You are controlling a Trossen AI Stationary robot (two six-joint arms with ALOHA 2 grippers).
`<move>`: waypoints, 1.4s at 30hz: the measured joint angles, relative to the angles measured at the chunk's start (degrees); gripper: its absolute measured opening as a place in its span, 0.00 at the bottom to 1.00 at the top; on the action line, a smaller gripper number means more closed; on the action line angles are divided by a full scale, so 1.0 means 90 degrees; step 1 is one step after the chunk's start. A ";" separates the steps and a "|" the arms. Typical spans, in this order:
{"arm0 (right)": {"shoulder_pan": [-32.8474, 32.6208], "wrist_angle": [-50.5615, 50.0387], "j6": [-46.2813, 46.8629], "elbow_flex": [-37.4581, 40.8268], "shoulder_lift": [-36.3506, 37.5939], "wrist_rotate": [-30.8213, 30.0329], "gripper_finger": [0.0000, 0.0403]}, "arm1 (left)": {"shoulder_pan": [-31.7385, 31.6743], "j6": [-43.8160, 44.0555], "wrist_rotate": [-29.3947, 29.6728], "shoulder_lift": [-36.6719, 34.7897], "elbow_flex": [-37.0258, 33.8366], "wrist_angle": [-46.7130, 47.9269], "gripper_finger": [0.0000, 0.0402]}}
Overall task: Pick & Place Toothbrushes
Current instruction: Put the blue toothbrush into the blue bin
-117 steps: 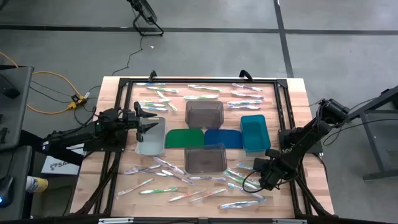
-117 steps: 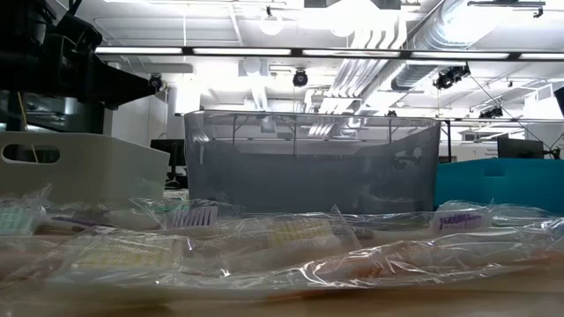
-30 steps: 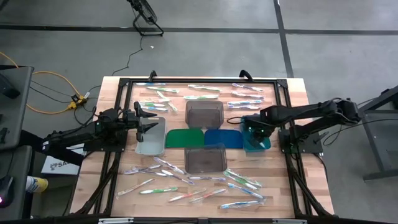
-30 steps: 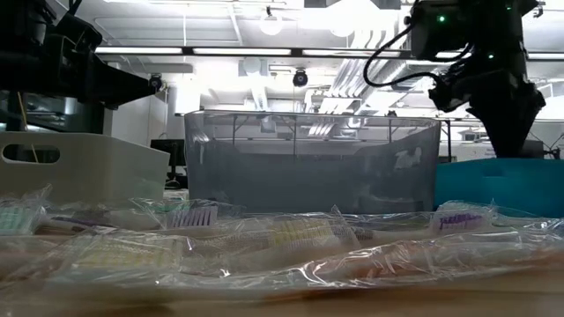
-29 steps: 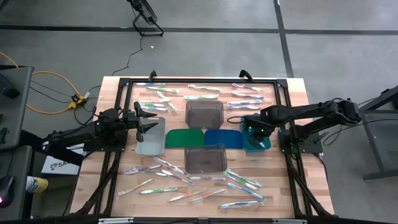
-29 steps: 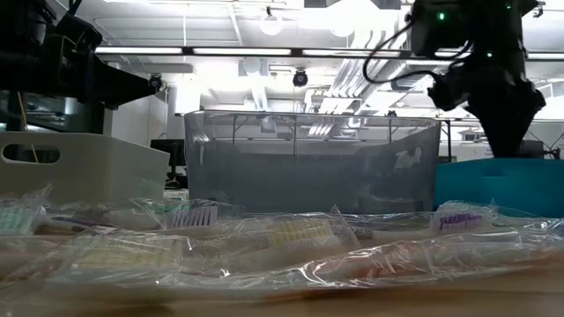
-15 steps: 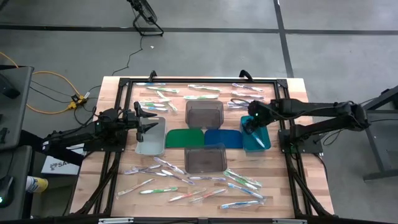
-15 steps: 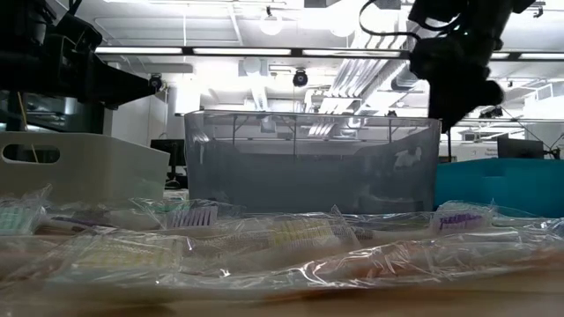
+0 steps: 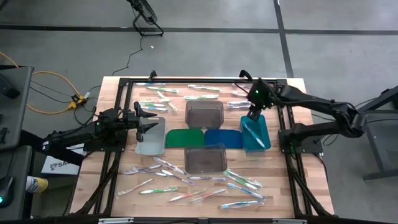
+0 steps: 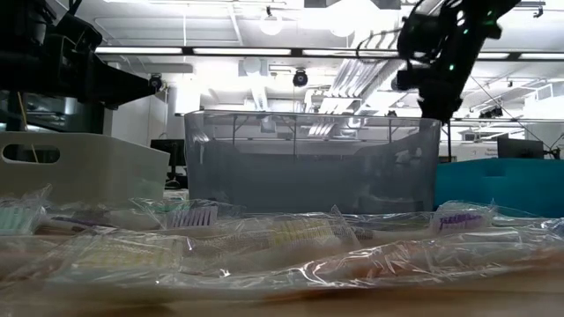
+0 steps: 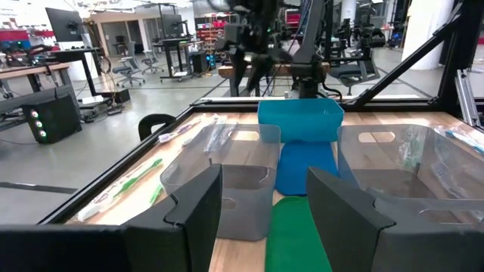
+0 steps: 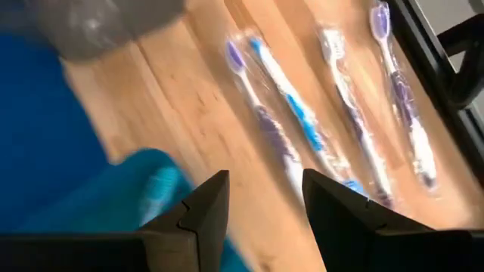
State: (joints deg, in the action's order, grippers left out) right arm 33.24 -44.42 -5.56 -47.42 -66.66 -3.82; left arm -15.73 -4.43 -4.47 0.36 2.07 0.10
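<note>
My right gripper (image 9: 254, 112) hangs empty, fingers spread, over the teal bin's (image 9: 255, 135) far edge, near wrapped toothbrushes (image 12: 291, 106) on the wood; my left gripper (image 9: 148, 119) waits open above the pale grey bin (image 9: 151, 142)

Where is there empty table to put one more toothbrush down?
Bare wood shows beside the teal bin, toward the table's right edge, and left of the pale grey bin, though the left arm hangs over it. The far strip and the near strip are crowded with wrapped toothbrushes. The middle is filled by bins and mats.
</note>
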 joint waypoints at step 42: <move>0.1296 0.2127 -0.2740 -0.0002 -0.2939 0.0411 0.40 | 0.0000 0.0000 0.0001 -0.0001 0.0000 0.0000 0.47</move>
State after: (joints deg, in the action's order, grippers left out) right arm 44.91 -25.27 -30.22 -47.44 -93.11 -0.12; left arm -15.73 -4.43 -4.46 0.35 2.08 0.10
